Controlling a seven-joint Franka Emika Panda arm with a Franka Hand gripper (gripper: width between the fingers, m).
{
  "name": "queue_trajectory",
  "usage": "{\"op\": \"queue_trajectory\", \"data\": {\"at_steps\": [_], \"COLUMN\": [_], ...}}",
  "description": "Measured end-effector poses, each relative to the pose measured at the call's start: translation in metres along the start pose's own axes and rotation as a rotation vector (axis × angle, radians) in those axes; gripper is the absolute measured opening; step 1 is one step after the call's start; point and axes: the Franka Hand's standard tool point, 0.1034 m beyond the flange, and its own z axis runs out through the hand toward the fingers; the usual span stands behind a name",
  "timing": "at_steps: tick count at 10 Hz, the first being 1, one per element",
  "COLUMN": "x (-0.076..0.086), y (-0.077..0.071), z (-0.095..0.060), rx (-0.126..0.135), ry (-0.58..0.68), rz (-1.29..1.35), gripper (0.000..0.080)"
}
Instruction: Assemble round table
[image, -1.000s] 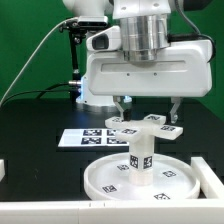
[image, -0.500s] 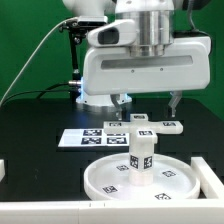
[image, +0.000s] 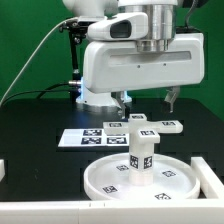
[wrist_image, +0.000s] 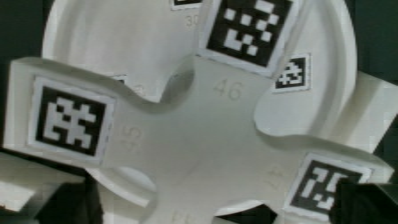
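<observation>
The cross-shaped base (image: 144, 126) sits on top of the leg (image: 139, 160), which stands upright in the round disc (image: 100, 176). Above the base, the end effector (image: 147, 102) hangs released, fingers apart, touching nothing.

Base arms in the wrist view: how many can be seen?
4: three tagged arms, one low. The fourth is partly out of frame.

The black counter (image: 30, 125) carries the white disc (image: 105, 182) at six o'clock and the marker board (image: 82, 137) flat at center.
</observation>
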Motion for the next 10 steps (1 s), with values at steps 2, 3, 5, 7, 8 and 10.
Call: {"op": "queue_trajectory", "data": {"at_steps": [2, 3, 5, 7, 8, 10], "x": [0.0, -0.002, -0.002, -0.001, 0.001, 0.001], "y": [0.001, 0.003, 0.003, 0.004, 0.005, 0.005], "z": [0.001, 0.003, 0.003, 0.008, 0.01, 0.014], "rx": [-0.008, -0.009, -0.009, -0.022, -0.041, -0.056], "ry": [-0.005, -0.006, -0.006, 0.001, 0.009, 0.006], "rz": [-0.145, -0.243, -0.235, -0.259, -0.3, -0.363], "gripper": [0.0648, 0.0648, 0.0648, 0.0648, 0.0648, 0.0648]}}
